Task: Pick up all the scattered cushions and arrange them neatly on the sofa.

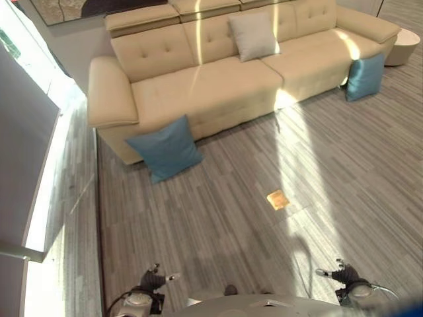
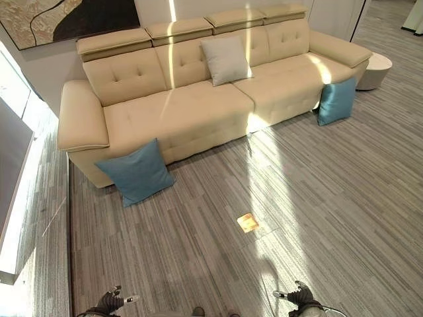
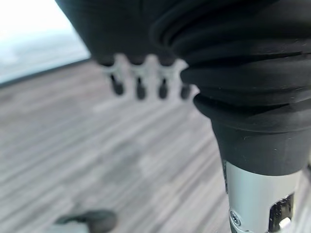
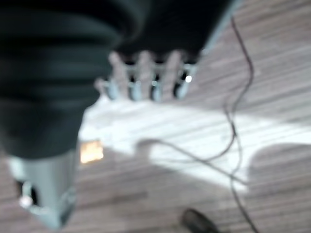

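Both hands, left hand (image 1: 153, 281) and right hand (image 1: 344, 272), hang with relaxed fingers holding nothing; best approach the near blue cushion (image 1: 165, 148) squarely, then lift it onto the sofa (image 1: 218, 82).

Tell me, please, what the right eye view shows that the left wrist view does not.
The right eye view gives the beige leather sofa, the grey square cushion leaning on its backrest, and two cushions on the floor against its front: the blue square cushion by the left armrest and the blue square cushion at the right end. The left wrist view gives the left hand up close, fingers straight, holding nothing. Both share that hand and the grey striped floor.
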{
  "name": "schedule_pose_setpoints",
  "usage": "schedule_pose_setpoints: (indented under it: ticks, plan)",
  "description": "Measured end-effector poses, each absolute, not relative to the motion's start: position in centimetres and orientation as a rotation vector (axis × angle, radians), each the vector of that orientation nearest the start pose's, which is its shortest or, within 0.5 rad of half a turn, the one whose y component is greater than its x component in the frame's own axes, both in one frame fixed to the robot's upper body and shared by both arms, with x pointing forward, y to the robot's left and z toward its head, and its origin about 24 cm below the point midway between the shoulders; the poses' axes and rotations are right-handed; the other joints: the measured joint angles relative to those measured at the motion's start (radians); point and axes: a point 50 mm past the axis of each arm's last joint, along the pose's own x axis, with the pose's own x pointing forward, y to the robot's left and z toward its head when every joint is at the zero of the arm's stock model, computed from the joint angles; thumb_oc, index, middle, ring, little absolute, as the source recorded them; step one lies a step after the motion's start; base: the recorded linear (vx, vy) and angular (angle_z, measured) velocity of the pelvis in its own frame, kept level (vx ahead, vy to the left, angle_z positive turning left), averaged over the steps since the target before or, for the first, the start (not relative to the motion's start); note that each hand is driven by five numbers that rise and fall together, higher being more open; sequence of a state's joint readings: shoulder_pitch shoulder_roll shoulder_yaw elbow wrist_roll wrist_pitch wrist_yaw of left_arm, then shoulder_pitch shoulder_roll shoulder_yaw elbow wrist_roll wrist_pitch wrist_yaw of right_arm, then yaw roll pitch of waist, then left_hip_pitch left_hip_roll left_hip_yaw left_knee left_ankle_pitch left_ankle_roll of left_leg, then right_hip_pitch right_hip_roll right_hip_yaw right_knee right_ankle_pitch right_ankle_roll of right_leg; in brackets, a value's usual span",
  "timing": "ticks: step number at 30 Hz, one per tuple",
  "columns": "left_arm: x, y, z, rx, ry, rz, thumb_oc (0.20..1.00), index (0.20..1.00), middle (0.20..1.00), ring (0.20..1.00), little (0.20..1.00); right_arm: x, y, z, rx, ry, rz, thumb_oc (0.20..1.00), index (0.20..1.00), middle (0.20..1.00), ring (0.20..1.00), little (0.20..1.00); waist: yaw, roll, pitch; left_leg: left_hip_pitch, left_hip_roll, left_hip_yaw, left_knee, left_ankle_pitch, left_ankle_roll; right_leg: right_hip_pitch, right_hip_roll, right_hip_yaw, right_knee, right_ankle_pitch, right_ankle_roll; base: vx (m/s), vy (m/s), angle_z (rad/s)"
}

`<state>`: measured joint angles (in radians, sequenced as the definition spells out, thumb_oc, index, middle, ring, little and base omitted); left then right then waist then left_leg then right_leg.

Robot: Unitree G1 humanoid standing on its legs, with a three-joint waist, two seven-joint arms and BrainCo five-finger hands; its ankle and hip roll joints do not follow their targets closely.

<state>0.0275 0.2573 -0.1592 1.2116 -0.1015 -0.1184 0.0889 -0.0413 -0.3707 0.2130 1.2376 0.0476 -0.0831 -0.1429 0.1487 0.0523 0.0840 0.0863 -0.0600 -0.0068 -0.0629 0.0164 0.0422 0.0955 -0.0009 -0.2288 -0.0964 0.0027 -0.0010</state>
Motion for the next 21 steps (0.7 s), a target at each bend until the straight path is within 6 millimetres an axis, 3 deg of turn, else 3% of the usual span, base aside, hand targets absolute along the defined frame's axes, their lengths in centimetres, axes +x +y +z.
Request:
schedule_pose_setpoints:
  ticks: [9,16,21]
  plan:
    - [7.4,24.2,-16.0,0.291,1.166,0.145,1.0,1.0,1.0,1.0,1.0,11.1,-28.0,-14.1,-0.525,1.098,-0.17,1.0,1.0,1.0,1.0,1.0,0.004,-0.013,-0.007,0.0,0.0,-0.001,0.0,0.0,0.0,0.001,0.0,0.0,0.0,0.0,0.0,0.0,-0.007,0.0]
    - [7.2,24.1,-16.1,0.288,1.171,0.145,1.0,1.0,1.0,1.0,1.0,11.3,-27.7,-14.1,-0.521,1.091,-0.162,1.0,1.0,1.0,1.0,1.0,0.011,-0.027,-0.014,0.001,-0.001,-0.013,0.004,0.001,-0.002,0.009,0.0,-0.008,0.0,0.0,0.0,0.0,-0.031,0.05]
    - [7.7,24.1,-16.0,0.288,1.158,0.145,1.0,1.0,1.0,1.0,1.0,11.2,-27.4,-14.3,-0.538,1.097,-0.136,1.0,1.0,1.0,1.0,1.0,0.018,-0.031,-0.008,-0.021,-0.004,-0.061,0.003,0.008,-0.019,0.013,0.0,-0.048,0.0,-0.002,-0.001,-0.02,-0.062,0.31]
